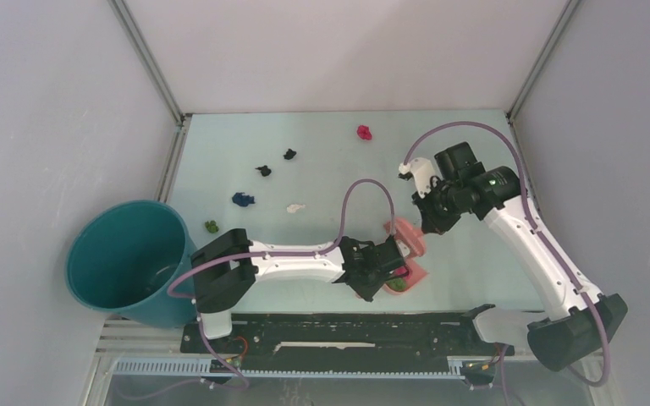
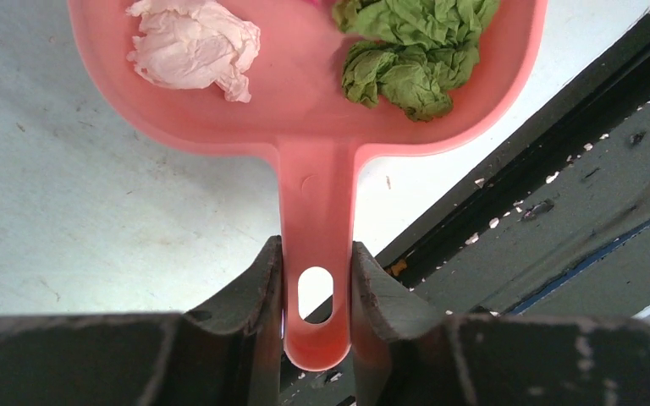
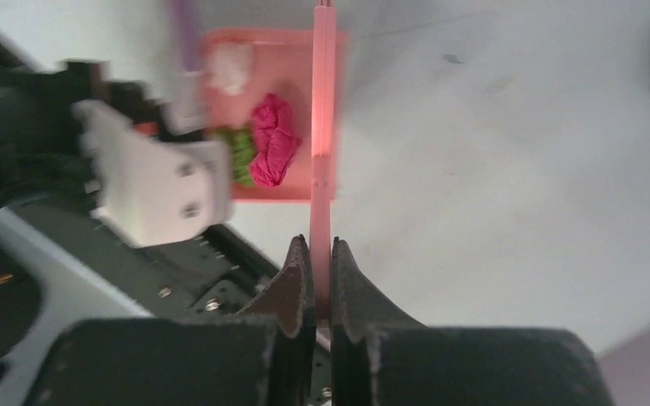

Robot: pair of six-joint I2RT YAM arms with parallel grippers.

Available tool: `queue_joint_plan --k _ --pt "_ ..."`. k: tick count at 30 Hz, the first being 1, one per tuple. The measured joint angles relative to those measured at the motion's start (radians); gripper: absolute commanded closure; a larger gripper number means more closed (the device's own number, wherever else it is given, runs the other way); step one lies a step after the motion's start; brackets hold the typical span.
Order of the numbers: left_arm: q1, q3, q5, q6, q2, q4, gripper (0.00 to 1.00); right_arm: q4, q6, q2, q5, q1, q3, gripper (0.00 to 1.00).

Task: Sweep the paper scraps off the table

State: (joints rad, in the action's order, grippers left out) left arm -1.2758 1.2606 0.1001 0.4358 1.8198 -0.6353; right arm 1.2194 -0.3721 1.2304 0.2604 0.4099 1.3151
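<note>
Bucket: teal bucket (image 1: 127, 262) sits at the bench's (image 1: 322, 135) near-left corner, beside the rail edge.
Loose paper scraps (image 1: 242, 200): six wads spread over the far-left half, well apart, with open bench between them.
Left claw (image 2: 316, 279): pinching the dustpan (image 2: 305, 101) handle. Its long axis runs straight out from the claw, close to the near rail.
Pan load: white wad (image 2: 193, 44), green wad (image 2: 415, 51), magenta wad (image 3: 272, 139).
Right claw (image 3: 322, 254): pressed onto the brush's (image 3: 322, 101) thin handle, with the brush held up in the air over the pan.
Unclear: the brush tip is cut off and the right wrist view is blurred.
</note>
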Motion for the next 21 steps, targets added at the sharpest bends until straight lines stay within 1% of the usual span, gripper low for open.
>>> queue_joint_plan --k 2,5,9,14,17,21 --pt "0.0 -0.004 -0.003 0.0 0.0 0.011 1.0 -0.028 -0.007 -0.006 -0.084 -0.014 0.0 1.0" --pt "0.0 -0.026 -0.008 0.001 -0.004 0.039 1.0 -0.072 -0.031 0.009 -0.218 -0.071 0.022 1.0" --pt "-0.003 -0.062 -0.011 0.008 -0.024 0.058 1.0 -0.129 -0.077 0.103 -0.357 -0.182 0.133 1.0" --pt "-0.012 -0.078 -0.011 0.012 -0.054 0.068 1.0 -0.201 -0.139 0.256 -0.421 -0.283 0.254 1.0" --pt "-0.019 -0.088 -0.012 0.019 -0.07 0.063 1.0 -0.24 -0.174 0.365 -0.46 -0.312 0.33 1.0" --pt "-0.021 -0.088 -0.023 0.028 -0.072 0.038 1.0 -0.309 -0.236 0.473 -0.515 -0.32 0.368 1.0"
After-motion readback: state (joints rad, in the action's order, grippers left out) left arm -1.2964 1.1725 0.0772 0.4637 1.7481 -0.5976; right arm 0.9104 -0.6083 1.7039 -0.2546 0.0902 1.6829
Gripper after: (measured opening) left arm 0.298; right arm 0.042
